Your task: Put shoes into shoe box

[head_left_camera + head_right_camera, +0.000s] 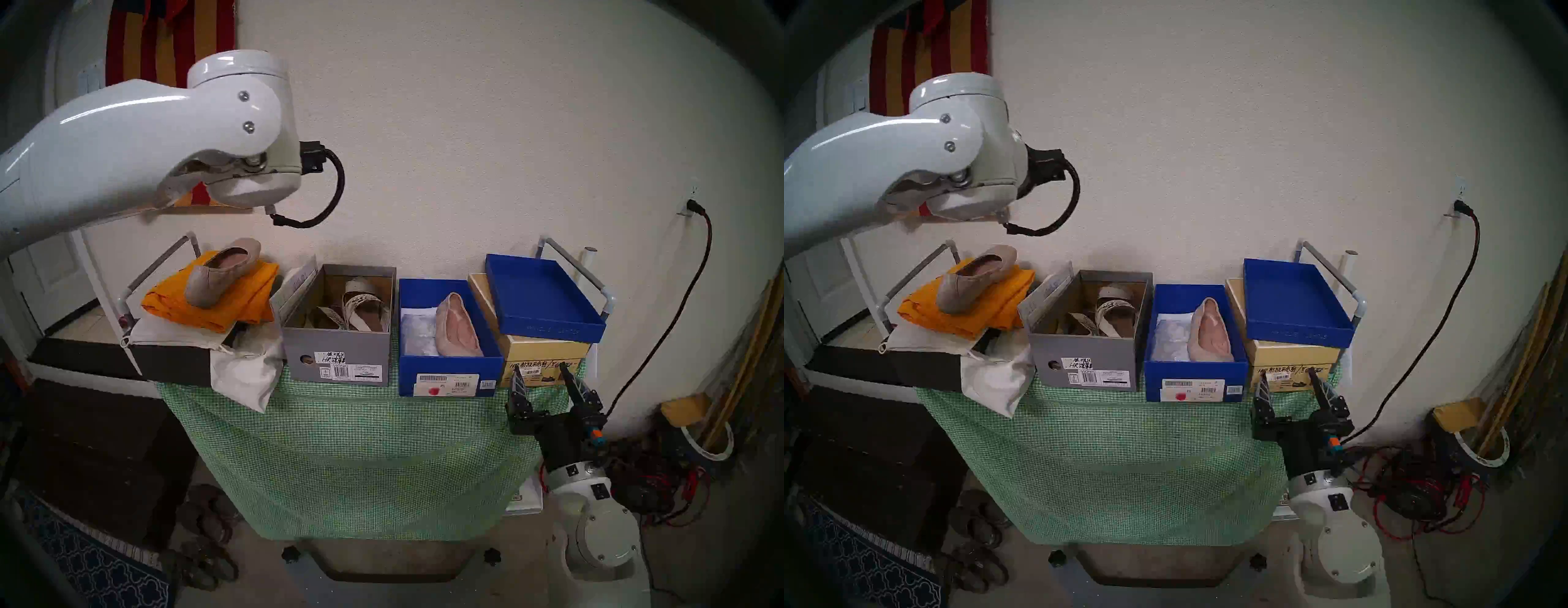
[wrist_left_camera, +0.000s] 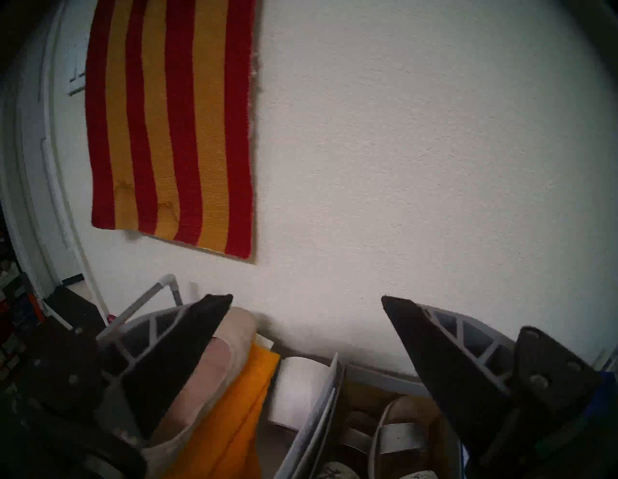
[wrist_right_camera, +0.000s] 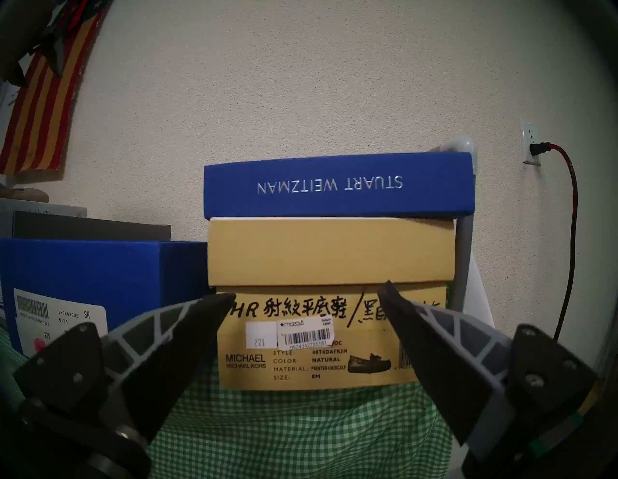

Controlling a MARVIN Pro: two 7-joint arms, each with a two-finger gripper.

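Observation:
One beige flat shoe (image 1: 220, 271) (image 1: 975, 278) lies on a folded orange cloth (image 1: 250, 301) at the table's left end. The second shoe (image 1: 456, 327) (image 1: 1208, 331) lies inside the deep blue shoe box (image 1: 407, 365) (image 1: 1166, 369) beside white paper. My left gripper (image 2: 306, 297) is hidden behind its arm in the head views. The left wrist view shows it open and empty, above the shoe on the cloth (image 2: 214, 368), facing the wall. My right gripper (image 1: 540, 367) (image 1: 1288, 374) (image 3: 307, 290) stands open and empty at the table's front right, before a tan box.
A grey box (image 1: 335, 352) with white sandals stands left of the blue box. To the right, a tan box (image 1: 547, 352) (image 3: 331, 254) carries a shallow blue lid (image 1: 547, 301). A green checked cloth (image 1: 339, 446) drapes the table. Dark slippers (image 1: 208, 509) and cables lie on the floor.

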